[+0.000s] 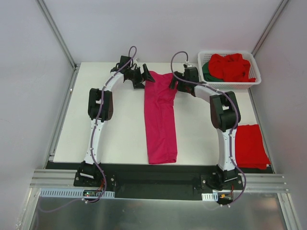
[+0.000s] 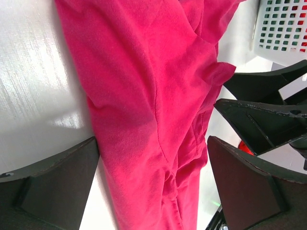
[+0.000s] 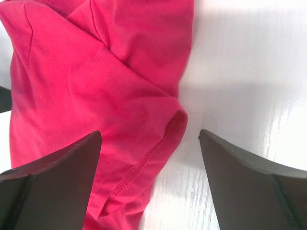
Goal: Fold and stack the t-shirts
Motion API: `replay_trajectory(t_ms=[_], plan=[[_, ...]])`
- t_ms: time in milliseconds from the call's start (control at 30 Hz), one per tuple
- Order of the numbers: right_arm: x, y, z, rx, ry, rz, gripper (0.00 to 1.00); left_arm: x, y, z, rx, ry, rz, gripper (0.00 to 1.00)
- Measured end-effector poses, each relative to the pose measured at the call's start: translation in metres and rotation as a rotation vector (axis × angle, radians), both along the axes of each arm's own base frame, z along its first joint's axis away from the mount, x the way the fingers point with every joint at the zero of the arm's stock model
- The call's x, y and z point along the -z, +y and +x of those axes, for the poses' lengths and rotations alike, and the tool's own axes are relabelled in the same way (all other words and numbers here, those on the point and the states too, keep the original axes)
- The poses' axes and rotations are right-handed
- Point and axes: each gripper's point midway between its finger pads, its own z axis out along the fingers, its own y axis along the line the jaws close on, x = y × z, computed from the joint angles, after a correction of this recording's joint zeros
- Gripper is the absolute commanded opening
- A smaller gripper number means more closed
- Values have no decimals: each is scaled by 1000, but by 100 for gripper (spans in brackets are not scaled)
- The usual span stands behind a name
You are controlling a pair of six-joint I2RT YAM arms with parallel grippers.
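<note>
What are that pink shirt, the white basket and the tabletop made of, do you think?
Pink shirt: soft knit cloth, likely cotton jersey, matte; it creases and has a stitched hem. Basket: white moulded plastic, judging by its regular slots. Tabletop: hard, smooth white surface, perhaps laminate; it shows glossy reflections.

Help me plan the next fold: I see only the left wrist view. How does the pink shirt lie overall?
Observer: The pink shirt is a long narrow strip down the middle of the table, running from the far side to the near edge.
Operator: Is the right pincer gripping it?
Observer: No. The right pincer is open, with a hemmed corner of the shirt lying between its jaws.
Operator: Any stack started?
Observer: One folded red shirt lies at the near right corner.
</note>
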Motion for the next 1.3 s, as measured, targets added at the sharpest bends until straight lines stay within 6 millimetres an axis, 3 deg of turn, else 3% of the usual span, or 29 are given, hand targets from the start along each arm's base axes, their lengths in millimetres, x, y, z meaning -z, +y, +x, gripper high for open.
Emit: replay_trajectory(t_ms=[267,467,567,867,1300], plan=[[-12,4,12,-12,-97,-18,88,-1,-3,-4,5,-30,-7,94],[-47,15,42,-22,-192,7,87,-1,-3,-2,-1,-40,-15,94],[-54,16,45,-23,-206,12,88,-1,-3,-2,-3,-39,-16,93],[-28,10,48,-6,-144,-31,88,-1,-2,1,-16,-51,-5,93],[-17,11,47,-16,-20,-73,89,-3,4,16,-65,-99,36,93]])
